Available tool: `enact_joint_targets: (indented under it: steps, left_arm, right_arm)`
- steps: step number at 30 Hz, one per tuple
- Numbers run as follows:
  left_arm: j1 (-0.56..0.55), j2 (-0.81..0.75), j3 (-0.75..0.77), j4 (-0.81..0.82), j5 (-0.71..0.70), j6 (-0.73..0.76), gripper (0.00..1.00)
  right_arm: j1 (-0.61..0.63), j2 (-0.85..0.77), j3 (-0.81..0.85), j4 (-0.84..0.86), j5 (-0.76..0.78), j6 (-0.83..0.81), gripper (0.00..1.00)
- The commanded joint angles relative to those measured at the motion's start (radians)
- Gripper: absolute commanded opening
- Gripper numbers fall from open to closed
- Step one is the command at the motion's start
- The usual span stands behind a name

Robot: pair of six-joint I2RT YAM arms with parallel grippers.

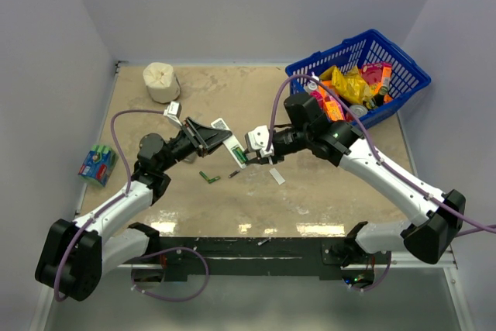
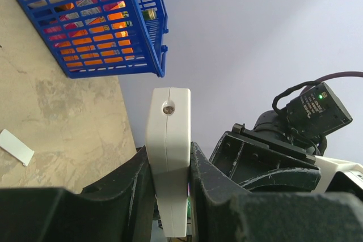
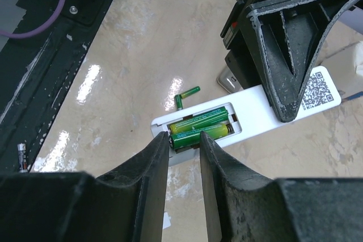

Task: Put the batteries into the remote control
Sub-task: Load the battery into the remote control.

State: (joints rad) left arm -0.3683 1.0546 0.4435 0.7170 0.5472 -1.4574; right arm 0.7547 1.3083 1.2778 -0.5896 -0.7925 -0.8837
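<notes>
The white remote control (image 1: pixel 222 125) is lifted off the table, my left gripper (image 1: pixel 211 138) shut on it across its thickness. The left wrist view shows its end (image 2: pixel 168 117) squeezed between the fingers (image 2: pixel 130 191). Its back is open, with two green batteries (image 3: pixel 205 119) lying side by side in the compartment. My right gripper (image 3: pixel 184 140) has its tips at the compartment's end, over the nearer battery (image 3: pixel 187 138). Its jaws stand a little apart and grip nothing. Two loose green batteries (image 1: pixel 209 177) lie on the table below.
A small white cover (image 1: pixel 277 177) lies on the table right of the grippers. A blue basket (image 1: pixel 403 63) of packets stands at the back right. A white roll (image 1: pixel 161 81) is at the back left, and a wrapped block of green cells (image 1: pixel 97 164) beyond the left edge.
</notes>
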Motion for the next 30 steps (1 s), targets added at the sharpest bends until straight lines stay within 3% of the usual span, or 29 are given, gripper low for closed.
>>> enact_joint_targets:
  steps: [1, 30]
  left_arm:
    - [0.005, -0.015, 0.038, 0.058, 0.023, -0.026, 0.0]
    - [0.005, -0.005, 0.054, 0.15, 0.08, -0.064, 0.0]
  right_arm:
    - [0.011, -0.012, 0.012, 0.036, -0.039, -0.003, 0.31]
    - [0.021, 0.048, -0.095, 0.111, 0.021, -0.017, 0.24]
